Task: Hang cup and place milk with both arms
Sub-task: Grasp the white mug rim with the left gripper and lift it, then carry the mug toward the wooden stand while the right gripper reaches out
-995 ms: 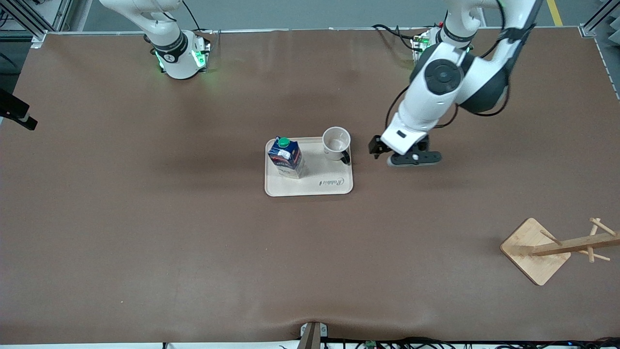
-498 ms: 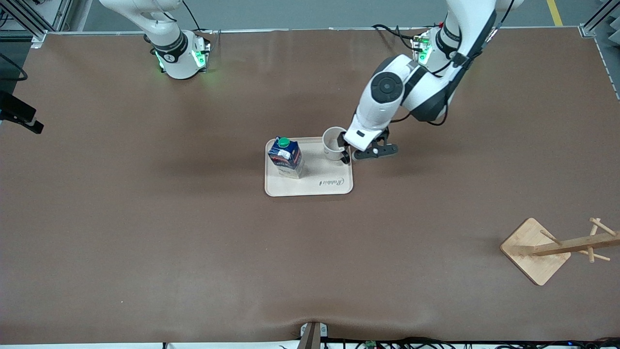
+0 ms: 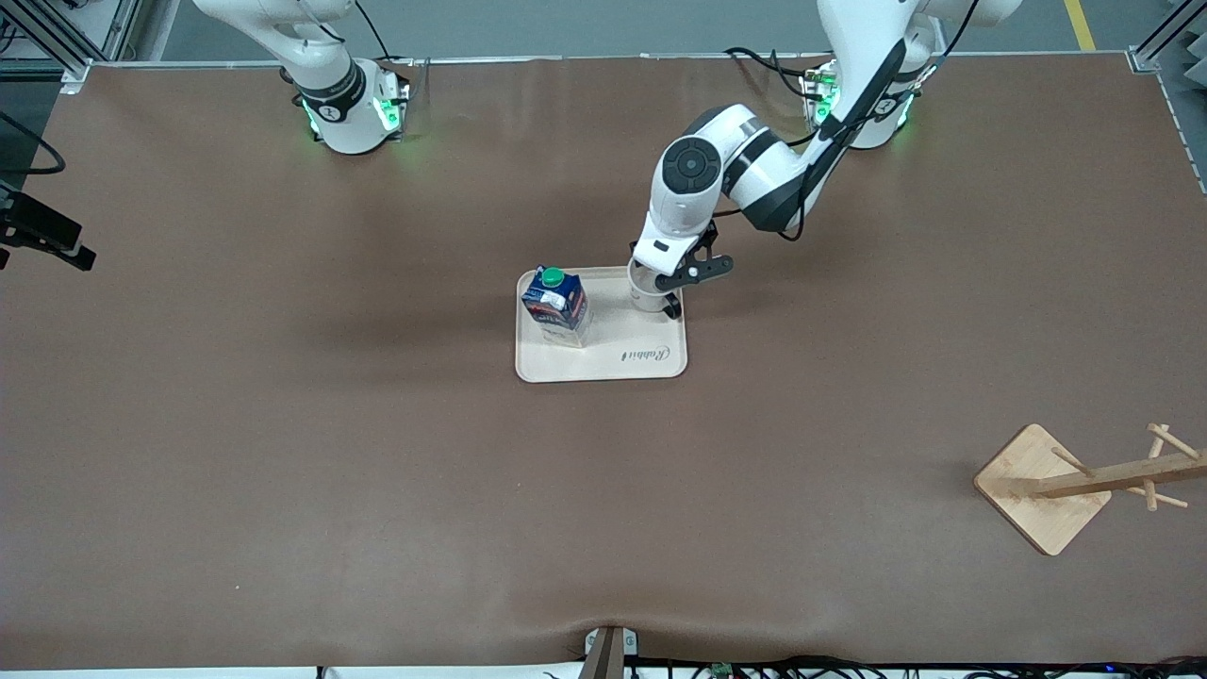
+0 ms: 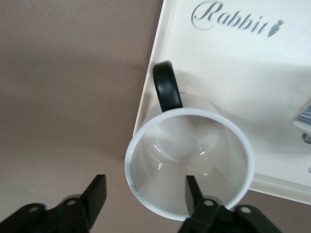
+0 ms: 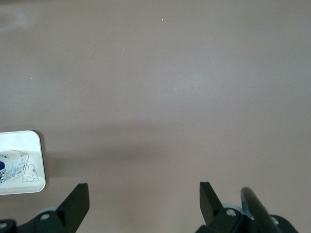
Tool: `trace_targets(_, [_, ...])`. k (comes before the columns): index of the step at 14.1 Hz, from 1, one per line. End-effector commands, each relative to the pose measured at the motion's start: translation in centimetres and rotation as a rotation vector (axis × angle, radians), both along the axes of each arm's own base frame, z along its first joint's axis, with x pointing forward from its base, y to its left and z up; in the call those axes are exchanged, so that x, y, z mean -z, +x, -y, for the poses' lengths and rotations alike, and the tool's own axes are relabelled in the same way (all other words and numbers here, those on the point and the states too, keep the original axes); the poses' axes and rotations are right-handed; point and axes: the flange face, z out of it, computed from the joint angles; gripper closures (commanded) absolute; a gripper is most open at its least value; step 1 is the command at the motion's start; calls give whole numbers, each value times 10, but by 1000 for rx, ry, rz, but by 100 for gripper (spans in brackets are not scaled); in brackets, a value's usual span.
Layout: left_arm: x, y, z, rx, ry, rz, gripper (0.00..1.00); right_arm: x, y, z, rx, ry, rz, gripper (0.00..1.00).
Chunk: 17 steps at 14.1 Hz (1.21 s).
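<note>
Brown table, your left gripper (image 4: 143, 191) gapes wide astride the cup (image 4: 189, 162) rim on the tray (image 3: 603, 363): lower squarely, then pinch; right gripper (image 5: 143, 199) waits, spread wide.

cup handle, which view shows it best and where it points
The left wrist view: the cup fills it, black handle clear, pointing over the tray edge. The front view shows only a sliver of handle below the left gripper. The right wrist view misses the cup.

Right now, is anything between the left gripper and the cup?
Nothing visible. The left gripper is open at the cup on the tray, one finger inside the rim, one outside.
</note>
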Motion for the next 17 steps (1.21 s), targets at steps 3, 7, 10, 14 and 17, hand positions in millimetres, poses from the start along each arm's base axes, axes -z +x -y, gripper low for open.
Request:
trace_targets(3, [12, 4, 7, -35, 21, 12, 100, 1, 4, -2, -6, 14, -9, 0])
trace_targets(7, [-12, 29, -2, -5, 93, 37, 100, 4, 5, -2, -4, 13, -19, 0])
trace_targets(10, [-76, 58, -12, -31, 140, 56, 100, 11, 9, 0, -6, 14, -31, 0])
trace_targets(14, [-163, 119, -50, -15, 166, 72, 100, 26, 17, 0, -8, 7, -56, 0])
trace_targets(17, [-208, 162, -114, 44, 136, 93, 100, 72, 36, 2, -5, 11, -137, 0])
